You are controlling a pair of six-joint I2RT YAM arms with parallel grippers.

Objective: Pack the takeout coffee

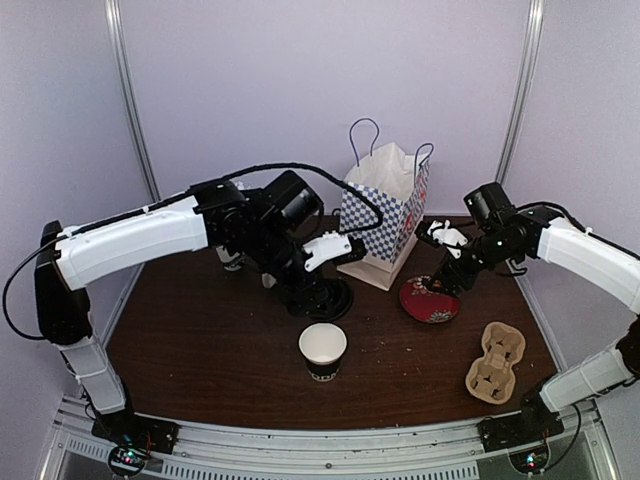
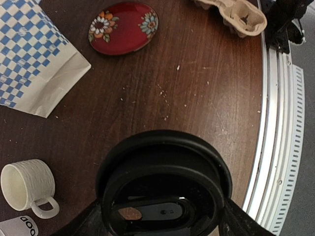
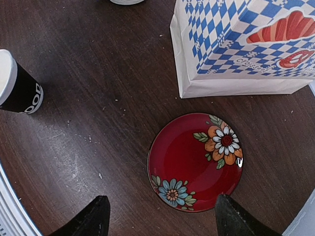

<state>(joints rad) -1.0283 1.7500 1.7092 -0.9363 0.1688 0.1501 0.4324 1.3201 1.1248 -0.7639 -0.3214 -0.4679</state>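
Observation:
The takeout coffee cup [image 1: 322,350] stands open, without a lid, at the front middle of the table. It is black with white lettering and a white inside, and it also shows in the right wrist view [image 3: 17,83]. My left gripper [image 1: 325,298] is shut on the round black plastic lid [image 2: 165,182], one finger on each side, holding it above the table just behind the cup. My right gripper [image 3: 162,216] is open and empty over the red flowered plate [image 3: 194,162].
A blue-checked paper bag [image 1: 385,210] stands at the back middle. A cardboard cup carrier [image 1: 495,362] lies front right. A cream mug [image 2: 27,186] and part of a white cup [image 2: 15,227] sit behind my left arm.

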